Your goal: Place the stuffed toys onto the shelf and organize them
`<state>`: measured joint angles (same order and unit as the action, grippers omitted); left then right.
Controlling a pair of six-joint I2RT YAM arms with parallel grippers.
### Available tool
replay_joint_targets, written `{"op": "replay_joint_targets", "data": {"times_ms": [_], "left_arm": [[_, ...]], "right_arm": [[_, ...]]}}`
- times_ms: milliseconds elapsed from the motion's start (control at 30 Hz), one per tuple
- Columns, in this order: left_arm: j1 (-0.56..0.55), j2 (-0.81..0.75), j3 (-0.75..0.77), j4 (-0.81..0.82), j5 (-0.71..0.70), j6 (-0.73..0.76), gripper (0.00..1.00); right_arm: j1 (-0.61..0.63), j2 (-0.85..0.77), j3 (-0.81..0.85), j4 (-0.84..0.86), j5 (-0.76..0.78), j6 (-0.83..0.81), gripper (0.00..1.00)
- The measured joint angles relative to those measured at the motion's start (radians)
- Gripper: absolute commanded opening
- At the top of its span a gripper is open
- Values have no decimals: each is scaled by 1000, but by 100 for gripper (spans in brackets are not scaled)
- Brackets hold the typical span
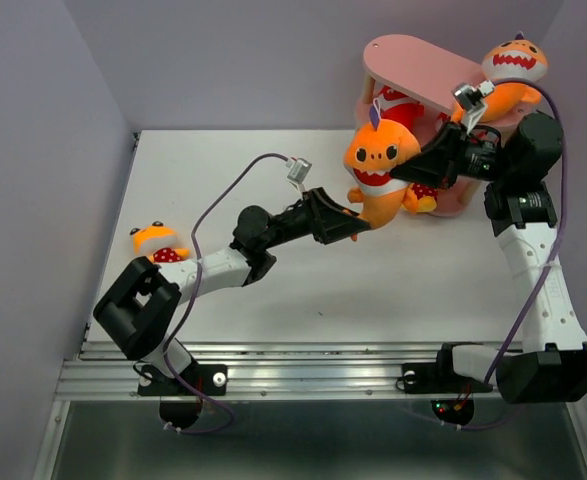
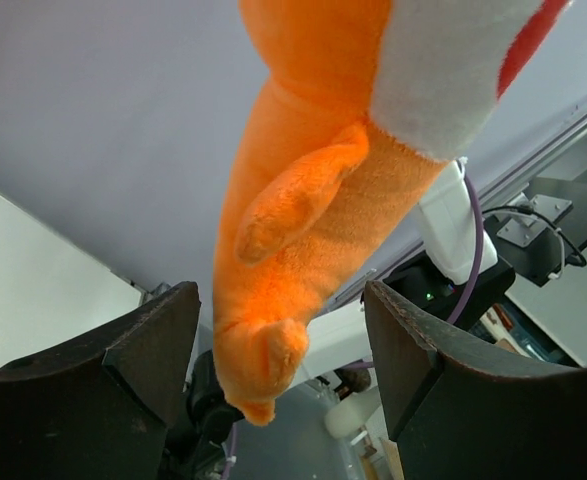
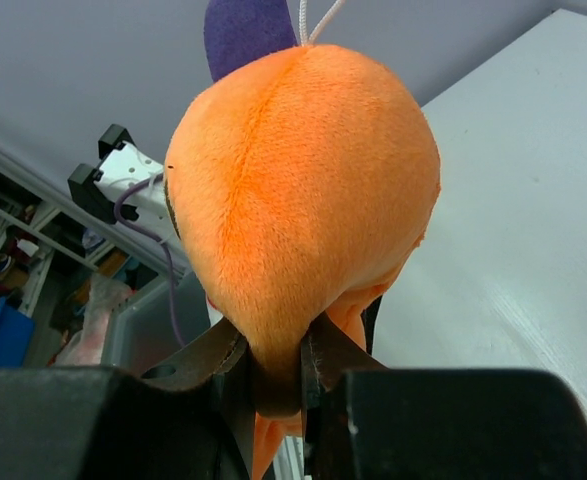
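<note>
Holding: the right gripper (image 1: 409,172) is clamped on the orange shark (image 1: 378,158), which is off the table (image 1: 273,290) at centre right, just near-left of the shelf (image 1: 413,55).
Left gripper (image 1: 359,226): jaws apart, one on each side of the shark's tail, with a gap on both sides.
Shark's look: orange plush, white belly, red-edged white toothy mouth, black eyes, purple fin and a white loop on the head.
Top view only: the face and teeth, both arms, and the other toys.
Left wrist view only: the tail (image 2: 273,330) hanging between the dark fingers (image 2: 133,370) with a side fin above it, neither finger touching it.
Right wrist view only: the rounded orange back (image 3: 303,190) and the narrow fold of plush pinched in the right gripper (image 3: 278,370).
Axis: in the top view it runs head far, tail near, leaning slightly left; the face points at the overhead camera.
Other toys: a second orange shark (image 1: 513,62) on the shelf's top board at far right, a red shark (image 1: 401,103) on a lower board, a small dotted figure (image 1: 421,196) at the shelf's foot, and another small figure (image 1: 156,243) on the table at left.
</note>
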<state>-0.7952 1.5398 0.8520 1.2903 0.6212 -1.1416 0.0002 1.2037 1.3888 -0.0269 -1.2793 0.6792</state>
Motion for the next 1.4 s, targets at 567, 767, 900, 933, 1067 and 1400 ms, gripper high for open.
{"op": "replay_joint_targets", "data": {"times_ms": [567,767,900,933,1067,1400], "left_arm": [[-2,57,20,11,-39,-143,10],[5,57,20,11,-29,-144,0],[29,50,47,-6,21,-116,0],[40,46,64,-10,36,-108,0],[82,27,136,-18,84,-84,0],[172,92,580,-224,223,24,0]], "right_arm": [[0,-1,-68,74,23,51,1],[0,-4,-75,82,30,40,50],[-10,-8,-72,84,45,21,100],[-14,-9,-71,88,47,8,100],[-40,-2,27,-18,74,-91,100],[-58,-34,383,-373,325,-541,100]]}}
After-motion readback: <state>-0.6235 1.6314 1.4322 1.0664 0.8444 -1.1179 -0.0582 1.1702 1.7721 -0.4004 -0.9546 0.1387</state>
